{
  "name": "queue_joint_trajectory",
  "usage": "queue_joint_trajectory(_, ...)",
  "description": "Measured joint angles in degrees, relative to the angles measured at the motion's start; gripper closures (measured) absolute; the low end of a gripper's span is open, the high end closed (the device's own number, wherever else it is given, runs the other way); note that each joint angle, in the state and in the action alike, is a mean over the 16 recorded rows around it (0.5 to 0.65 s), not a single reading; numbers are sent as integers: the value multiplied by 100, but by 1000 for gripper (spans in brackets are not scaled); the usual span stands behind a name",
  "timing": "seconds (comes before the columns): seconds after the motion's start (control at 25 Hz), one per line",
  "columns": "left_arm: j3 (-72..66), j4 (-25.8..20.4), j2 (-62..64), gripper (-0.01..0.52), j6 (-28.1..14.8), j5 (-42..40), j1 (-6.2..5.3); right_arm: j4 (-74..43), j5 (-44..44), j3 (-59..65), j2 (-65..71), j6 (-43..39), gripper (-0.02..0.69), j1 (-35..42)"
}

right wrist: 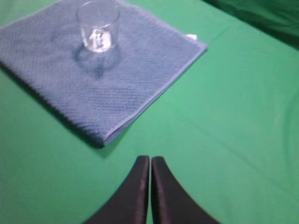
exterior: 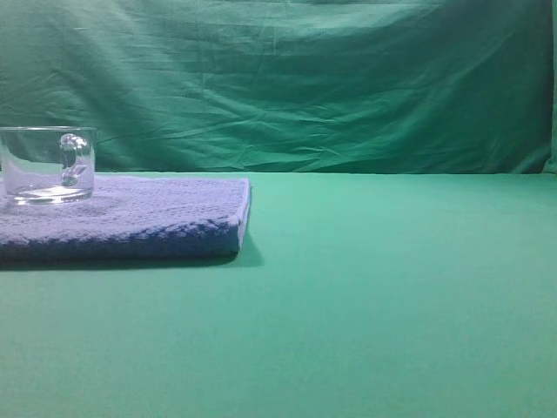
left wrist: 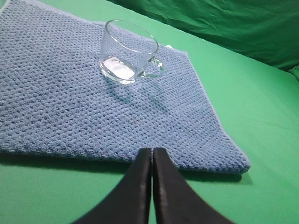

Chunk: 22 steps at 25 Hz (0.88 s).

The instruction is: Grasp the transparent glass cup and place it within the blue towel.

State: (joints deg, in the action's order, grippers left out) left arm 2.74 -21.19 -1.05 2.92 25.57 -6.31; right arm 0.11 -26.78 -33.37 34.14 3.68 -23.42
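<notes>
The transparent glass cup stands upright on the blue towel, handle to one side, near the towel's far part. The towel lies flat on my green table, with a wrinkled green cloth backdrop hanging behind. My left gripper hovers at the towel's near edge, fingers pressed together and empty. My right gripper hangs over bare green, also pinched closed on nothing.

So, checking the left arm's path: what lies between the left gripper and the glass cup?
In the left wrist view, only blue towel lies between the shut left gripper and the glass cup, which stands upright on it.
</notes>
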Motion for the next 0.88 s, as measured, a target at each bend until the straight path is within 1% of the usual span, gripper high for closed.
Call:
queue_joint_trajectory(0.24,0,0,0,514,0,0,0,119,252,971,-1189,0,665,1058)
queue_joint_trajectory(0.4,0,0,0,514,0,0,0,169,309,1641,-2040,0,665,1568)
queue_joint_trajectory(0.64,0,0,0,514,0,0,0,215,387,2528,-2993,0,665,1999)
queue_joint_trajectory(0.88,0,0,0,514,0,0,0,272,443,3118,-3423,0,665,2138)
